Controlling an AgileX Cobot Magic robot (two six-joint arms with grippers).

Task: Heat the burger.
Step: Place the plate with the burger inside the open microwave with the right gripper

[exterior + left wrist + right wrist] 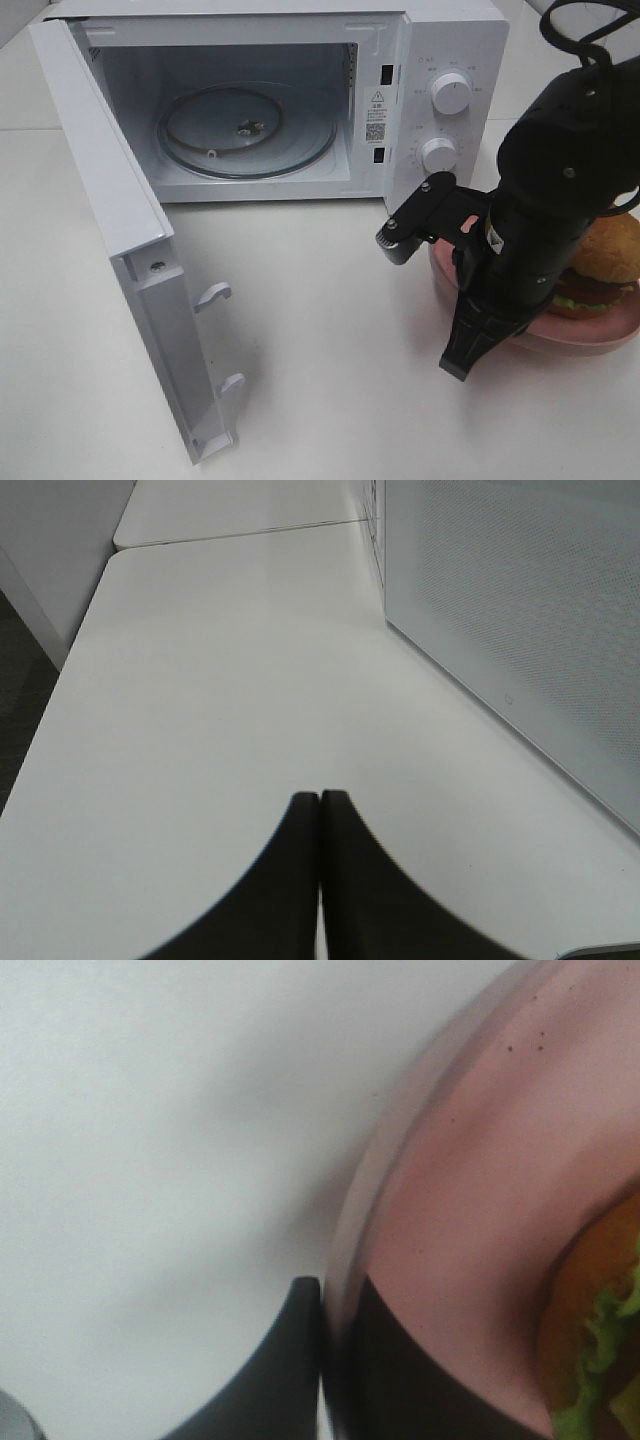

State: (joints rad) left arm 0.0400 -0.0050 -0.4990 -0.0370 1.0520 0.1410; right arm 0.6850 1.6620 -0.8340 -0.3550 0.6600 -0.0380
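Observation:
The burger [602,262], with a brown bun, lettuce and a dark patty, sits on a pink plate [590,338] on the table right of the microwave. My right gripper [468,352] is down at the plate's left rim. In the right wrist view it [335,1305] is shut on the plate's rim [350,1220], one finger outside and one inside, with the burger [600,1350] close by. My left gripper [320,810] is shut and empty above the bare table beside the microwave door; it is out of the exterior view.
The white microwave [440,60] stands at the back with its door [100,170] swung wide open toward the front left. The glass turntable [245,130] inside holds nothing. The door's meshed panel [520,610] is close to the left gripper. Two knobs [451,92] are on its right panel.

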